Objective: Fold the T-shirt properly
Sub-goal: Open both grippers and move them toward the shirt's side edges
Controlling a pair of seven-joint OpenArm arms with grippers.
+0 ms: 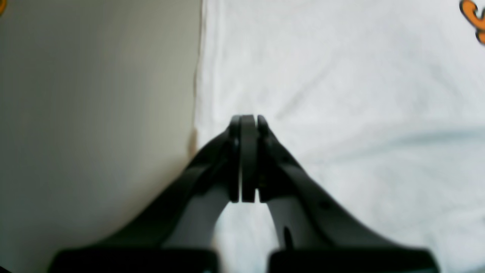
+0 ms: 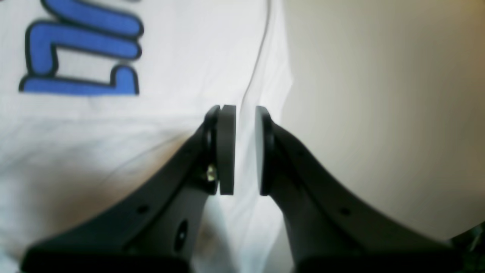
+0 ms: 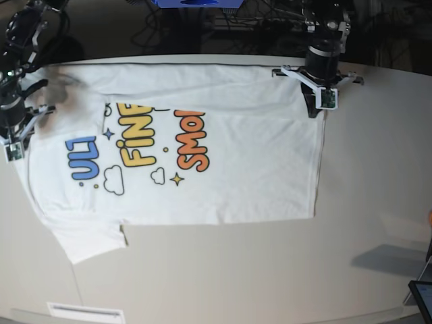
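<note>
The white T-shirt point(image 3: 236, 182) lies print-up across the table, its far part folded over toward the front. My left gripper point(image 3: 314, 111) is at the hem end of that folded layer. In the left wrist view it point(image 1: 248, 117) is shut at the shirt's point(image 1: 341, 94) edge, and creases fan out from its tips. My right gripper point(image 3: 13, 154) is at the shoulder end beside the blue lettering. In the right wrist view its pads point(image 2: 227, 148) stand slightly apart, and a ridge of shirt fabric point(image 2: 151, 125) runs through the gap under the gripper point(image 2: 245, 110).
Bare beige table point(image 3: 270, 270) extends in front of the shirt and to its right. A dark tablet corner point(image 3: 422, 297) sits at the front right and a white strip point(image 3: 84, 312) at the front left. Cables and gear point(image 3: 223, 20) crowd the area behind the table.
</note>
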